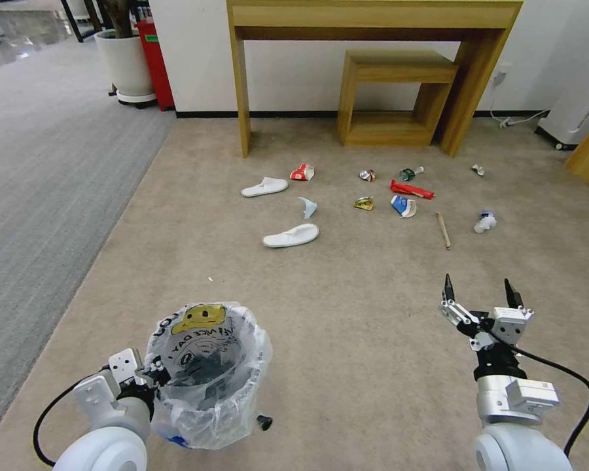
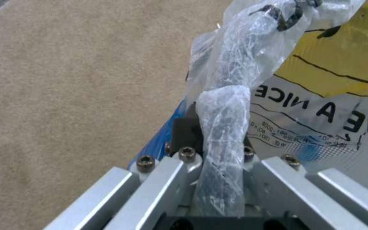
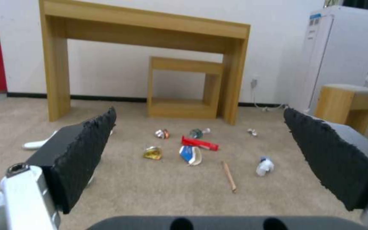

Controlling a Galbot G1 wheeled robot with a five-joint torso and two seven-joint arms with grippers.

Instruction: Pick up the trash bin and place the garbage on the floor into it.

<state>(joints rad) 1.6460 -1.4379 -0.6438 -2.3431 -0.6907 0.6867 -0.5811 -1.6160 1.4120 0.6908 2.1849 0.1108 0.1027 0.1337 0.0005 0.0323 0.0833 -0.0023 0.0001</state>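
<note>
The trash bin, lined with a crinkled bag showing a yellow face and dark letters, hangs at the lower left of the head view. My left gripper is shut on its bagged rim. My right gripper is open and empty at the lower right, pointing at the garbage. On the beige floor lie two white slippers, a red carton, a red wrapper, a crushed can, a wooden stick and a small bottle.
A tall wooden table with a small wooden shelf under it stands against the far wall. Grey ribbed carpet lies to the left, with a white planter beyond. A white appliance and a wooden stool stand at the right.
</note>
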